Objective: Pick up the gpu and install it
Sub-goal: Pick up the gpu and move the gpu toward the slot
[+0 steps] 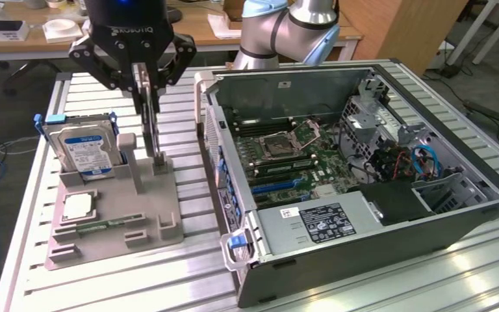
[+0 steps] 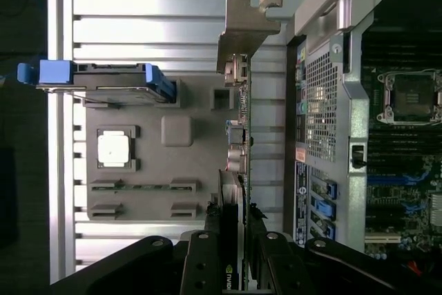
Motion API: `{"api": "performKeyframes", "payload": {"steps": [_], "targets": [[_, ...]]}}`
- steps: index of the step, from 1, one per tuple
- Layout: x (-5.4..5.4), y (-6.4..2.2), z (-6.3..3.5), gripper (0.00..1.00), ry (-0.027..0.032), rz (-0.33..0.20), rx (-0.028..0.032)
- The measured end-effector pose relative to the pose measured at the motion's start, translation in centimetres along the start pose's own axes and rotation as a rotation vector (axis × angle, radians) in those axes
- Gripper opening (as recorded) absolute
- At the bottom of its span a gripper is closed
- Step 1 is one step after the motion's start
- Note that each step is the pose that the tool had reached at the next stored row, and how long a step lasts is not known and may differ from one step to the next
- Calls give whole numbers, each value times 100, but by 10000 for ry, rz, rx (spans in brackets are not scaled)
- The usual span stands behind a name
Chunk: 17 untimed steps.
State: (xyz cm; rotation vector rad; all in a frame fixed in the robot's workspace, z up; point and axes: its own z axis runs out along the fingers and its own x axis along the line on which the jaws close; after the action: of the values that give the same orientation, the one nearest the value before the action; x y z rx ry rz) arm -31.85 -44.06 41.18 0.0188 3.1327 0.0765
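Starting at the black two-finger gripper (image 1: 148,90) (image 2: 233,222), you have its fingers pressed in from both sides on the top edge of the gpu (image 1: 151,123) (image 2: 239,150), the thin dark green-black circuit card. The card stands upright and edge-on, hanging straight down from the pinch. Its silver metal bracket (image 2: 245,29) is at the end farthest from the fingers in the wrist view.

The card's lower edge sits at the slotted posts of the flat grey plastic holder (image 1: 150,198) (image 2: 200,164), along the holder's edge nearest the computer. I cannot tell whether that lower edge has cleared the slot. My reading is that you are at the pick-up: the grasp is made, but the lift, the carry and the seating are all left to do.

Farther along the holder, at its corner away from the computer, the boxy silver hard drive with the blue-white label (image 1: 83,151) (image 2: 103,79) stands apart from the card. Beyond the holder's edge, on the slatted aluminium table (image 1: 102,279), the open black computer case (image 1: 388,250) lies on its side, its green motherboard (image 1: 293,156) exposed with no card seated in the blue expansion slots (image 1: 275,185).
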Motion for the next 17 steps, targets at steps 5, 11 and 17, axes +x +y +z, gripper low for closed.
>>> {"api": "performKeyframes", "payload": {"steps": [5,11,17], "targets": [[0,1,-22,26,0,-5,0],[0,3,-58,26,0,-9,0],[-1,3,-71,26,0,-12,-1]]}}
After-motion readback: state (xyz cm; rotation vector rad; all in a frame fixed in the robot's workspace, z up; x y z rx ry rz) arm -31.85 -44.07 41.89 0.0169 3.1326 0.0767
